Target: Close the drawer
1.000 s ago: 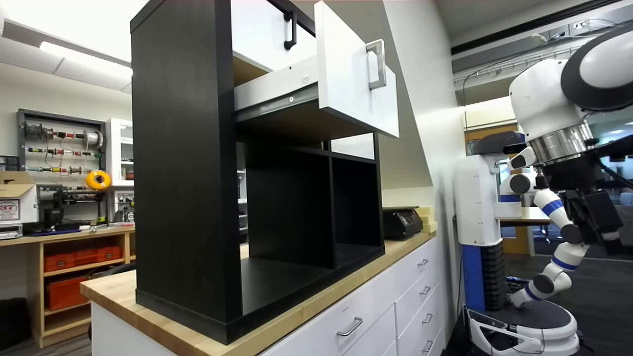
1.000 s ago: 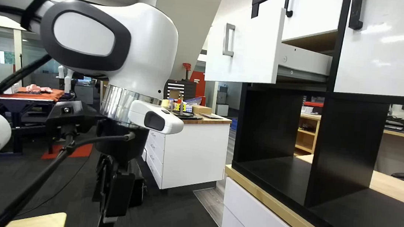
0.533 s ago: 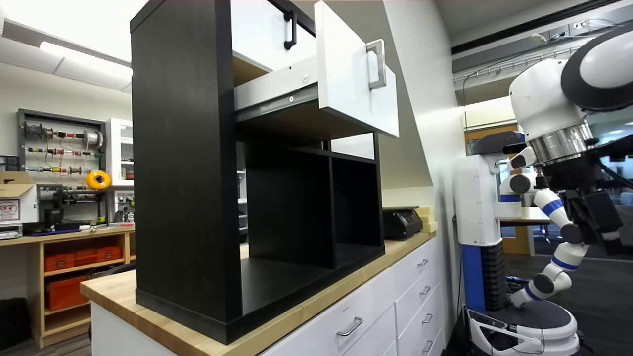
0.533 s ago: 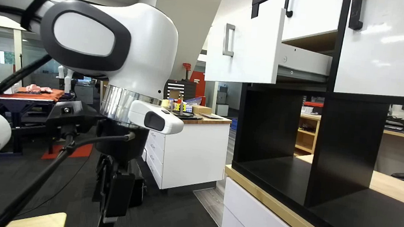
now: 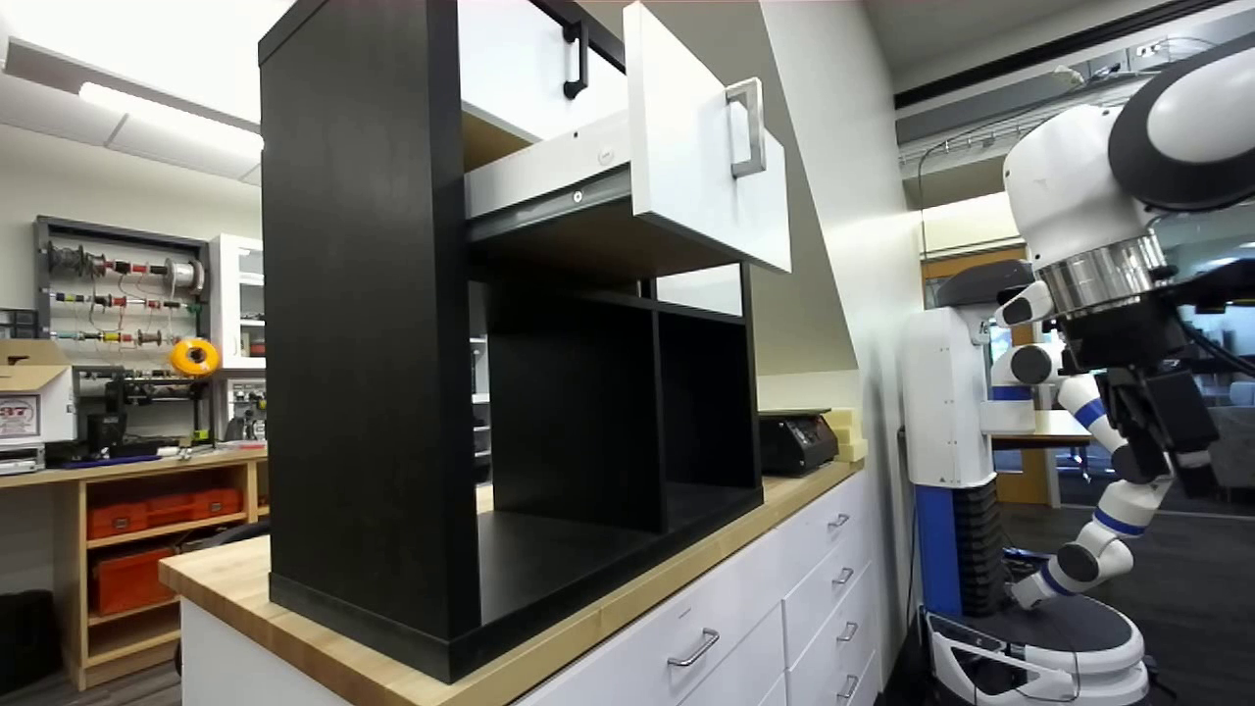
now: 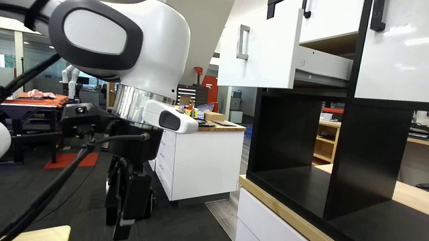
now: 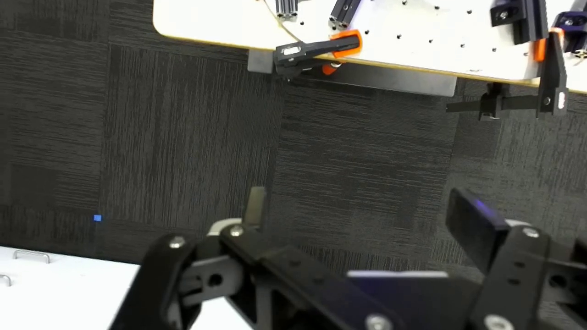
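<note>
Ceiling light (image 5: 169, 120): long bright strip
Floor (image 7: 357, 151): dark carpet tiles
Far bench (image 5: 127, 637): pale wood (red boxes (image 5: 132, 580) beneath, I see)

I get plain white off the drawer (image 5: 686, 147), with a silvery handle (image 5: 755, 127) and a brown underside (image 5: 608, 238). The shelf unit (image 5: 353, 314) is black, the counter (image 5: 221, 577) honey-toned wood with a striped grain. My arm (image 6: 162, 48) is white with grey, my claw (image 7: 362, 213) black, the carpet (image 7: 192, 123) charcoal in fine streaks, a clamp (image 7: 321, 48) black and orange.
</note>
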Robot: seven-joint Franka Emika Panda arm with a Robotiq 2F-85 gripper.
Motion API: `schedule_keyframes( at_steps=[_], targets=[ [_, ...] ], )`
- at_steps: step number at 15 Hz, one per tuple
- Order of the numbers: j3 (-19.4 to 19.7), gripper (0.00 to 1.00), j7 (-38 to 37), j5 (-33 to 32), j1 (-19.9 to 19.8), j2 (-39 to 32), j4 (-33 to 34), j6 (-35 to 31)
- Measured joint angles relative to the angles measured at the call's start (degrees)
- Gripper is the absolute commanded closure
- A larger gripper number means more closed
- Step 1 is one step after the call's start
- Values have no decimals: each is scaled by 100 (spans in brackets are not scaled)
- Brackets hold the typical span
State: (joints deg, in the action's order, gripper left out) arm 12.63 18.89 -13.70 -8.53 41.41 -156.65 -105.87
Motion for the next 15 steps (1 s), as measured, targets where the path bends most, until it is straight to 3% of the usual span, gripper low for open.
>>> schedule_keyframes(
  at_steps=[15],
  targets=[
    [-621, 0, -578, 1020, 488, -13, 1369, -49]
  ],
)
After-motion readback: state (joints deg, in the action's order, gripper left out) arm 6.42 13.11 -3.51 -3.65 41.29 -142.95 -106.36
